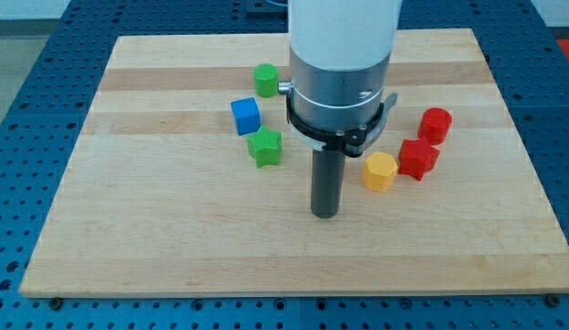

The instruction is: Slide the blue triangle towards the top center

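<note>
**Blue triangle not visible, tip parked mid-desk**

Left to right on the wooden desk (pixel 174 266):
- blue cube (pixel 246 116), left of centre, just above and beside the green star-ish block (pixel 265 147); can't tell if they touch.
- green cylinder-ish block (pixel 266 80) further up, near my arm housing.
- my tip (pixel 325 214) sits on bare wood, below and right of the green star-ish block, left of the yellow hexagon block (pixel 379 170). Touching nothing.
- yellow hexagon block is just beside the red block (pixel 418 158); red cylinder (pixel 435 124) above it.

Task piece: no blue triangle in sight. My guess is it's hidden behind my arm, towards the view's top.

Gripper: none fitted, just the rod, so nothing held.

Writing/brands: none readable.
</note>
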